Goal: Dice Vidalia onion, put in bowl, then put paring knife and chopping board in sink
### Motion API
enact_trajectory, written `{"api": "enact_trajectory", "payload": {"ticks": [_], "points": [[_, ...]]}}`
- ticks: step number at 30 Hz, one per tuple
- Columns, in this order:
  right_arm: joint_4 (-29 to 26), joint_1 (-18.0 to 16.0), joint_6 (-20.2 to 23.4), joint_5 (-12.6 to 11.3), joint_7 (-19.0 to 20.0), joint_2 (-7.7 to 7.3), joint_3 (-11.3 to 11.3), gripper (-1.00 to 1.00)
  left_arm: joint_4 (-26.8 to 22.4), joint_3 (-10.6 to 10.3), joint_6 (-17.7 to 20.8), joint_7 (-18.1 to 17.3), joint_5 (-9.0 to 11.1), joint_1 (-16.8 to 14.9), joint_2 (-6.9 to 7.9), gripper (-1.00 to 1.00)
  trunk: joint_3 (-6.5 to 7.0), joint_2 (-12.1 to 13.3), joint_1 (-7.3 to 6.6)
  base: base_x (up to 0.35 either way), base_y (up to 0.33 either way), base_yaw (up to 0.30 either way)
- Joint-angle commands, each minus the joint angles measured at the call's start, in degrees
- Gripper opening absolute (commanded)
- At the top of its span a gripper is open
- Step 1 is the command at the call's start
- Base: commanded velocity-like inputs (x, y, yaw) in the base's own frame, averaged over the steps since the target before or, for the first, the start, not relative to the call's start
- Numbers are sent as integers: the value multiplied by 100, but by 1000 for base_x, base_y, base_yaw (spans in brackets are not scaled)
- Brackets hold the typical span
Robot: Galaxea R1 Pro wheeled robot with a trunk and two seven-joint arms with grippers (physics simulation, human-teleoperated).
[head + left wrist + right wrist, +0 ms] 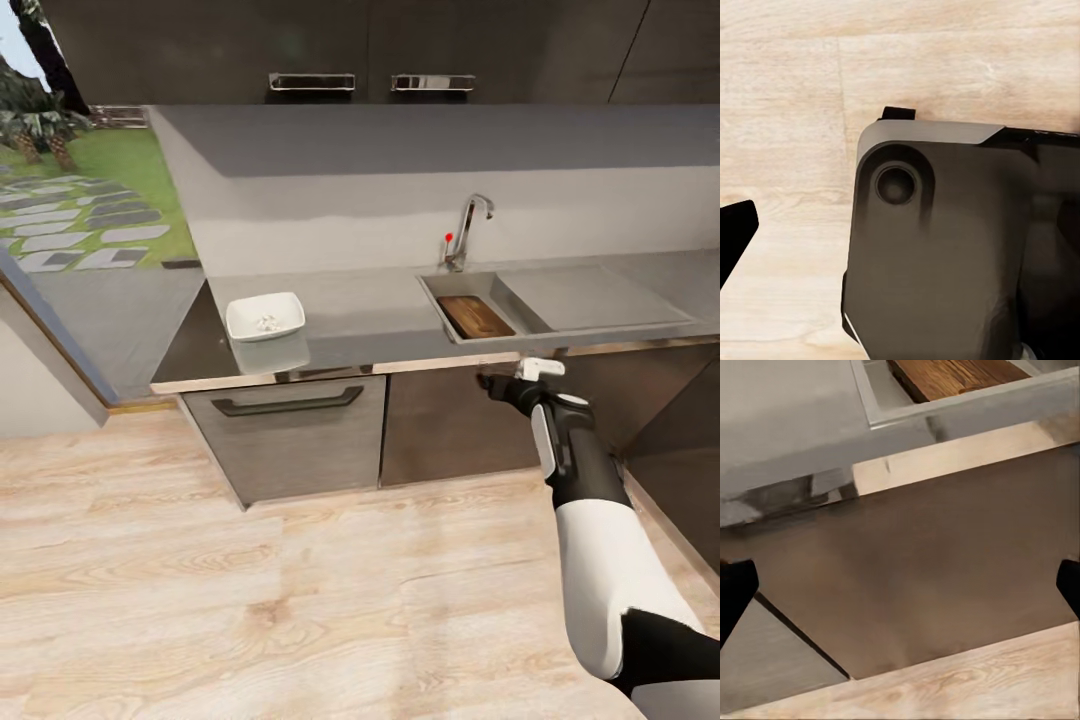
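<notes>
The chopping board (475,316) lies inside the sink (440,300), and its wooden end (952,375) also shows in the right wrist view. On the countertop (370,315) to the left stands the white bowl (265,316), holding tiny white onion dice (267,322). The paring knife is hidden or out of view. My right gripper (492,382) hangs open and empty just below the counter's front edge, before the sink cabinet (915,577). My left gripper (900,225) points down at the wood floor with one dark fingertip (735,232) far out to the side, so it is open.
A tall faucet (468,225) with a red-knobbed lever (448,238) stands behind the sink, and the drainboard (600,295) runs to its right. Below the counter is a drawer with a dark handle (288,403). A grey part of my own body (945,255) lies under the left wrist.
</notes>
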Motion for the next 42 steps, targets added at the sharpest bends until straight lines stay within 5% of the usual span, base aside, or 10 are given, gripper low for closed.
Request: {"api": "enact_trajectory", "payload": {"ticks": [1, 5, 12, 18, 23, 27, 33, 38, 40, 42], "points": [[85, 7, 0, 65, 48, -3, -15, 100, 24, -49, -39, 11, 40, -10, -4, 100, -5, -5, 1, -5, 0, 0], [903, 43, -562, 323, 47, -18, -16, 100, 13, -48, -39, 11, 35, -10, 5, 100, -5, -5, 1, -2, 0, 0], [3126, 55, -2648, 1029, 23, -43, -23, 100, -98, -27, -43, 30, 6, -10, 1, 100, -5, -5, 1, 0, 0, 0], [5271, 230, -4206, 1078, 18, -669, -15, 100, -922, -16, -39, 44, -9, -9, 78, 100, -5, -5, 1, 0, 0, 0], [5544, 1453, -5055, 1081, 11, -765, -5, 100, -1515, -13, 106, 46, -14, -10, 149, 100, -5, -5, 1, 0, 0, 0], [5579, 2254, -5980, 1081, -7, -743, 0, 100, -2225, -13, 1059, 48, -21, -10, 153, 100, -5, -5, 1, 0, 0, 0], [5588, 3074, -6806, 1081, -457, -434, 1, 100, -3480, -13, 2423, 85, -89, -25, 151, 100, -5, -5, 1, 0, 0, 0], [5583, 3265, -7343, 1171, -1603, 236, 3, 100, -4126, -13, 3189, 287, -459, -50, 84, 100, -5, -5, 1, 0, 0, 0], [5567, 3288, -7423, 1626, -2424, 564, 42, 100, -4512, -13, 3408, 370, -789, -60, 42, 100, -5, -5, 1, 0, 0, 0], [5559, 3300, -7479, 2395, -3383, 716, 128, 100, -2676, -56, 1258, 411, -1073, -70, 63, 100, -5, -5, 1, 0, 0, 0]]}}
